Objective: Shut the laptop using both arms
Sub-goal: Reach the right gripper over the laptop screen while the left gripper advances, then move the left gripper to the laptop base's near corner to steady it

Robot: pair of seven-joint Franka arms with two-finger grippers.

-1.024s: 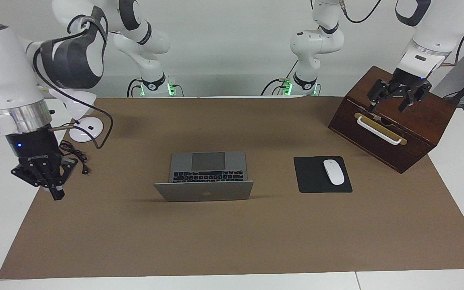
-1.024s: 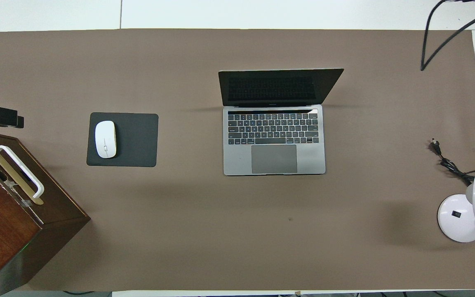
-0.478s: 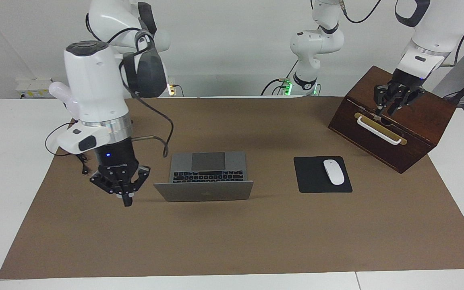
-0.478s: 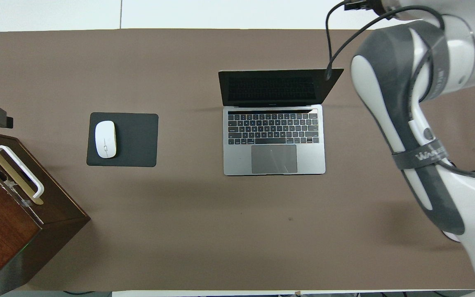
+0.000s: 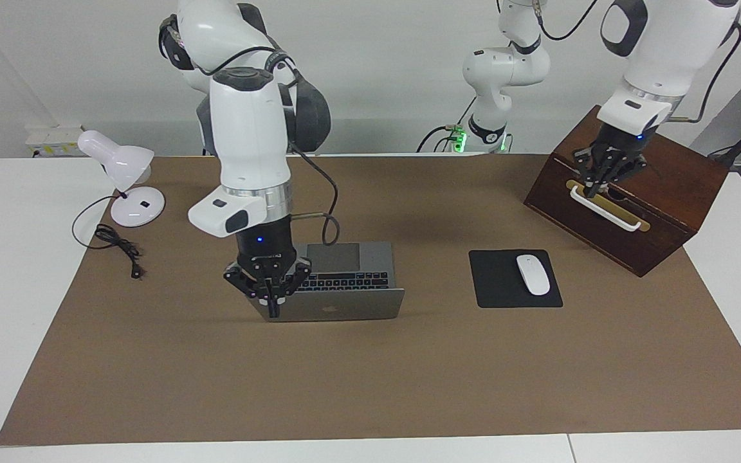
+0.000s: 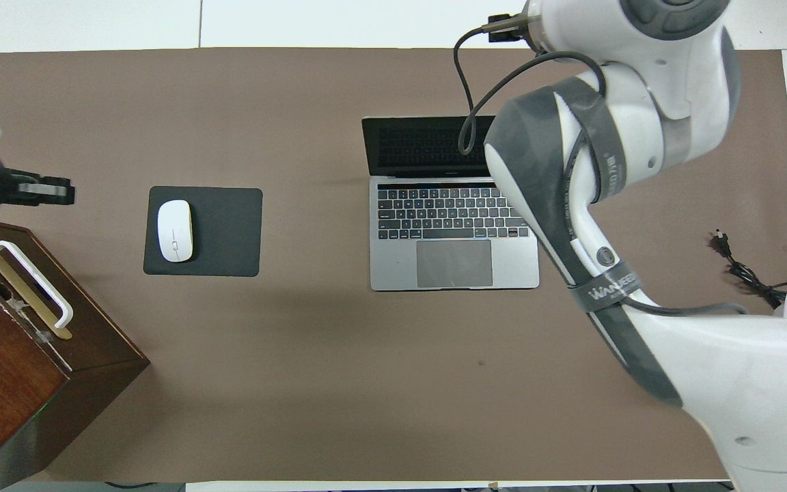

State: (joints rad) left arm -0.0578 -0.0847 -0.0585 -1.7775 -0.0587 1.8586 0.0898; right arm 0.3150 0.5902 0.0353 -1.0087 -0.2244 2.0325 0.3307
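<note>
1. Nearest the robots stand a dark brown wooden box with a white handle on a brass plate [image 5: 628,186] at the left arm's end of the table, and a small white desk lamp [image 5: 127,183] with a black cord [image 5: 116,244] at the right arm's end.
2. The left gripper [image 5: 595,186] hangs high above the mat, out beyond the box front, fingertips pinched together, nothing visibly held. It is clear of the handle.
3. Farther out, mid-table, sits the thin silver-grey metal laptop with black keys and a grey trackpad [image 6: 455,236], lid [image 5: 345,312] open and upright, its back turned away from the robots.
4. The right gripper [image 5: 272,302] overlaps the lid's upper corner toward the right arm's end in the facing view, fingertips closed to a point, gripping nothing. Contact with the lid is unclear.
5. Beside the laptop, toward the left arm's end, a white mouse [image 6: 175,230] lies on a black square mouse pad [image 6: 226,232], well apart from the laptop.
6. Broad bare brown table mat [image 5: 370,386] lies farther from the robots than the lid, and between laptop and lamp.
7. The overhead view shows the dark screen and most of the keyboard, yet the right arm hides the lid's corner and its own gripper; the facing view shows that gripper and the lid's logo.
</note>
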